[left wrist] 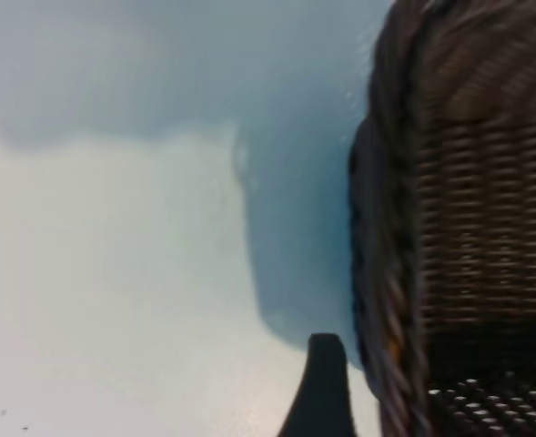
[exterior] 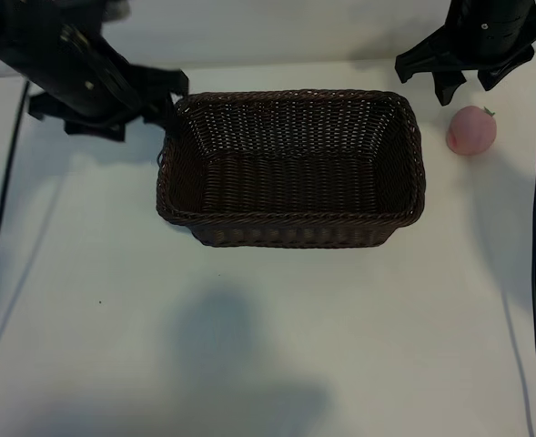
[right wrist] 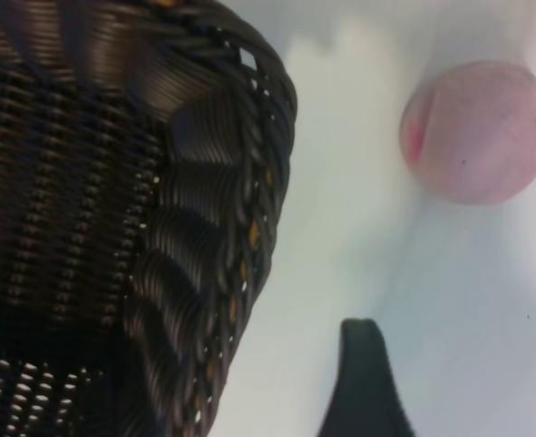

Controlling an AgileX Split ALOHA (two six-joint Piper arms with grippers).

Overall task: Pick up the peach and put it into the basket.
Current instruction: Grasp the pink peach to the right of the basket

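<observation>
A white table holds a dark wicker basket at its centre, nothing inside. The left gripper hangs at the basket's far left corner, jaws spread, holding nothing. The right gripper hovers released above the peach, which lies right of the basket.

Left arm reaches in from the top-left corner of the exterior view, left gripper angled down w/ jaws apart, while right arm hangs at the top-right corner, right gripper pointing steeply down, its 2 fingers spread, holding nothing.
</observation>
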